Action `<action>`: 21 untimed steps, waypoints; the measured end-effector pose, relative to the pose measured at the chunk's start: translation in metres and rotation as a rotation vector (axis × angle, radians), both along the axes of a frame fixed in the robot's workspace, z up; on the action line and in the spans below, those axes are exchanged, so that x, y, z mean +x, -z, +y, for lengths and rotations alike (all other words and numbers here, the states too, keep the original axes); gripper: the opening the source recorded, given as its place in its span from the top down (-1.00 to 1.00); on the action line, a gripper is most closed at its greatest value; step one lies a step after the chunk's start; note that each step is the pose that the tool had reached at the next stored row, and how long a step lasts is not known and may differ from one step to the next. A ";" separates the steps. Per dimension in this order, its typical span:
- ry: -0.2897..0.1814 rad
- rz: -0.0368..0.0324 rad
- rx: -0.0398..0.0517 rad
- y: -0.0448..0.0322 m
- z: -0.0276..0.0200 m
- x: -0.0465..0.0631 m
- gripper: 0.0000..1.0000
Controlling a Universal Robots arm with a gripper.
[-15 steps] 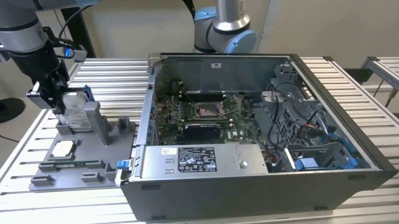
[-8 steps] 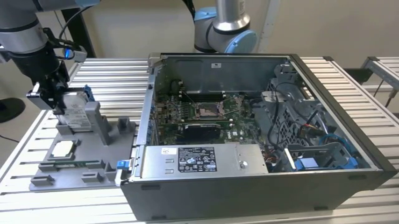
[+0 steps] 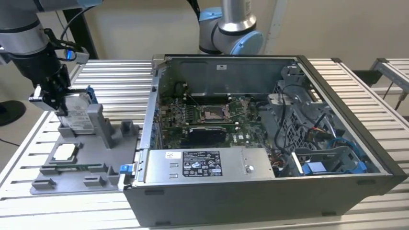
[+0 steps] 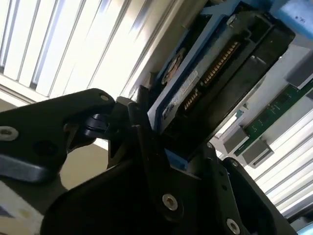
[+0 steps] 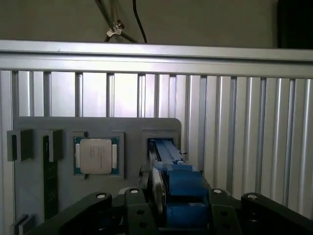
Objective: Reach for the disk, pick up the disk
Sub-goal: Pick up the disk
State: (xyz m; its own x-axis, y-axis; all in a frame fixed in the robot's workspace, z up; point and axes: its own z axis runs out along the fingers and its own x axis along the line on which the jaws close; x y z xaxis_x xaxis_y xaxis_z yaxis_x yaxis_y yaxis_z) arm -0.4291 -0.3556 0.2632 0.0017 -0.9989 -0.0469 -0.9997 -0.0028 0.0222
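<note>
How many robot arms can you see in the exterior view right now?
2. One arm at the exterior view's left, its gripper closed on the disk over the grey fixture tray; a second arm behind the open computer case.

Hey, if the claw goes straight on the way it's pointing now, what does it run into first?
Most likely the disk, standing on edge right in line with the claw. The grey holder it stands in lies beyond it. The remaining gap is hard to judge.

computer case on tabletop | tray just beside case, exterior view's left | disk upright over tray | chip flat on tray, apart from case
</note>
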 end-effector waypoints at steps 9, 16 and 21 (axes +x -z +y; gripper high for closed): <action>0.000 0.0000 -0.0011 0.0000 0.0000 0.000 1.00; 0.000 0.0000 -0.0016 0.0000 0.0000 0.000 1.00; 0.000 0.0000 -0.0019 0.0000 0.0000 0.000 1.00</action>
